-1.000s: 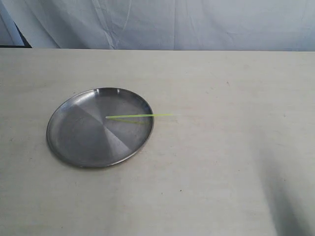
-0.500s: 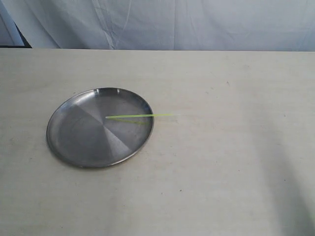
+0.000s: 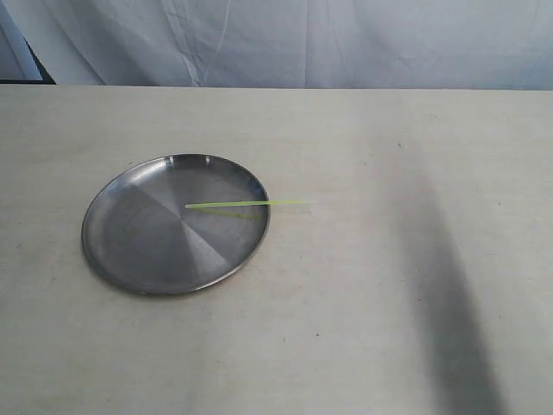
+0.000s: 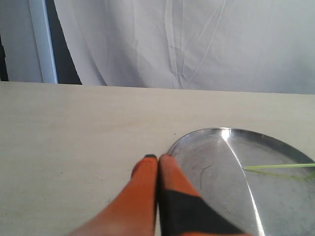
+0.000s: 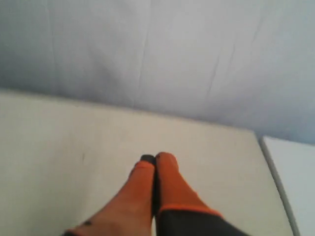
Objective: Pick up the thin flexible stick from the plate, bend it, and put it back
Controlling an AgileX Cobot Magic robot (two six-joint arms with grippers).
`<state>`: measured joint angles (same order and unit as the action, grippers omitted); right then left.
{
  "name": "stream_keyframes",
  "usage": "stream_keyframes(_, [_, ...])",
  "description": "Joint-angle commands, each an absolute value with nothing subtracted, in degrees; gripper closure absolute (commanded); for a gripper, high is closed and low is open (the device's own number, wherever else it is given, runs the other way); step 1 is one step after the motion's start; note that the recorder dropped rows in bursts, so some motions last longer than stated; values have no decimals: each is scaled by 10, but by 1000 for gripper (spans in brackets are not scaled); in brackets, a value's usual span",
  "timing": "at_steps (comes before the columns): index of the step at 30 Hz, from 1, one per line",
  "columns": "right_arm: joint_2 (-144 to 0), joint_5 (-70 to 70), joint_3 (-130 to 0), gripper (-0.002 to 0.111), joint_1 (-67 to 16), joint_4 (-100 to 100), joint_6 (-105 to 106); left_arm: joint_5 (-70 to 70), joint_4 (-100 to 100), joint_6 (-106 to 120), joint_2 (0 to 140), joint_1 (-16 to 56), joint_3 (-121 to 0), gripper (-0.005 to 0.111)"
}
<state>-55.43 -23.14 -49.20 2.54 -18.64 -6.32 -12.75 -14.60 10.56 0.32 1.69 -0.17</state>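
Observation:
A round steel plate (image 3: pixel 138 251) lies on the table left of the middle. The thin yellow-green stick (image 3: pixel 246 204) rests with one end near the plate's centre and the other end reaching past the right rim over the table. Neither arm shows in the exterior view. In the left wrist view my left gripper (image 4: pixel 157 158) is shut and empty, its orange fingers pressed together just beside the rim of the plate (image 4: pixel 197 140); the stick (image 4: pixel 278 166) lies farther in. My right gripper (image 5: pixel 154 158) is shut and empty above bare table, with no plate or stick in its view.
The pale table (image 3: pixel 371 156) runs back to a white cloth backdrop (image 3: pixel 302 43). A dark arm shadow (image 3: pixel 454 328) falls across the table's right front. The table's edge (image 5: pixel 273 172) shows beside the right gripper in the right wrist view.
The shadow on the table's right side has grown and spread leftward and farther back. Plate and stick have not moved.

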Motion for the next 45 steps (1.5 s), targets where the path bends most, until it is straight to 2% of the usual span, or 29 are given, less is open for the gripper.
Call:
stream_keyframes(1, [-778, -526, -670, 109, -38, -13, 277, -120, -143, 105, 0, 16, 0, 107])
stream_keyframes(3, [-875, -627, -755, 109, -63, 54, 381, -120, -143, 105, 0, 16, 0, 107])
stream_keyframes(7, [-1003, -659, -876, 107, -111, 43, 395, -120, -143, 105, 0, 16, 0, 107])
stream_keyframes(9, [-1053, -654, -920, 98, -138, 19, 395, -120, -143, 105, 0, 16, 0, 107])
stream_keyframes(14, [-1135, -623, -979, 61, -193, -5, 395, -120, -143, 105, 0, 16, 0, 107])
stream_keyframes(16, [-1156, -613, -984, 53, -210, -18, 395, -120, -143, 105, 0, 16, 0, 107])
stream_keyframes(27, [-1217, -609, -986, 53, -242, -59, 403, -120, -143, 105, 0, 16, 0, 107])
stream_keyframes(32, [-1217, -638, -986, 53, -242, -24, 420, -120, -143, 105, 0, 16, 0, 107])
stream_keyframes(45, [-1259, -600, -986, 53, -249, 32, 479, -120, -143, 105, 0, 16, 0, 107])
